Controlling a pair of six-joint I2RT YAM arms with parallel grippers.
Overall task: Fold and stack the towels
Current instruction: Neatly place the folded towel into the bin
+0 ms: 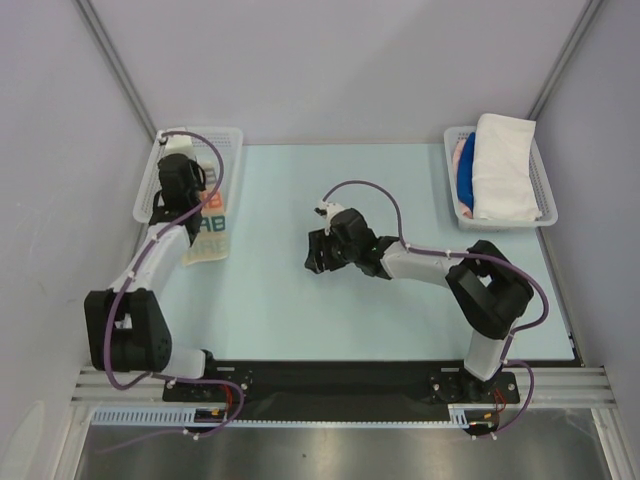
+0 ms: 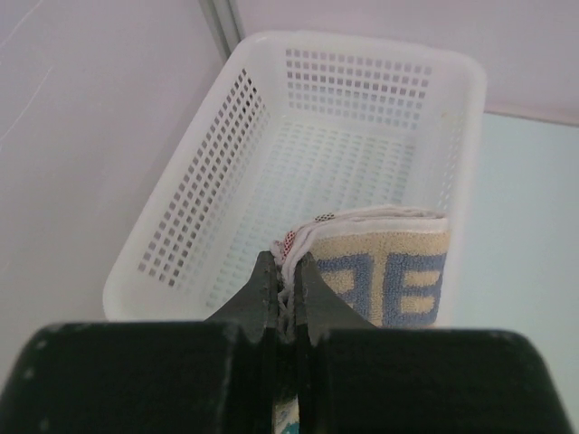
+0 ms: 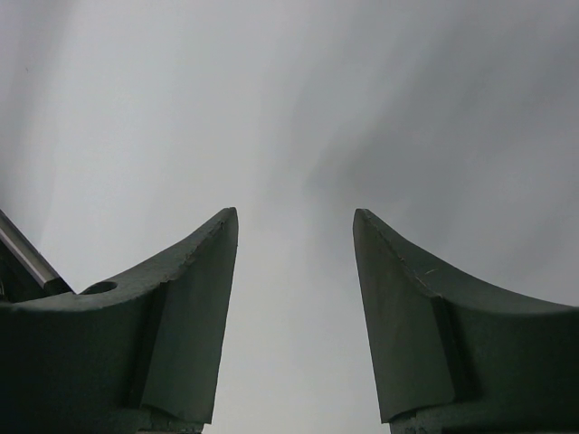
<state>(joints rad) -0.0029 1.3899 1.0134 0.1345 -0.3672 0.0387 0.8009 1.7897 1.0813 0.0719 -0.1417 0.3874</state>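
Top view | upper left: your left arm [image 1: 150,262] reaches the white basket [image 1: 232,140], lettered towel [image 1: 210,238] lying over its lower edge onto the table [image 1: 300,320] | centre: right gripper [image 1: 318,252] above the table | upper right: second basket [image 1: 545,190] holds white towel [image 1: 503,165], with pink towel [image 1: 463,150] and blue towel [image 1: 466,186] at its left.

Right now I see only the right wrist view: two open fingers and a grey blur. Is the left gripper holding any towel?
Observer: Yes. The left gripper is shut on a folded cream towel with blue-grey letters.
Operator: Where is that towel, please?
Observer: Its fold is at the near rim of the left basket. The top view shows most of it over the basket, its lower end past the rim.
Operator: And where are the other towels?
Observer: They are in the right basket. A white towel lies on top, and the blue and pink towels show at its left side.
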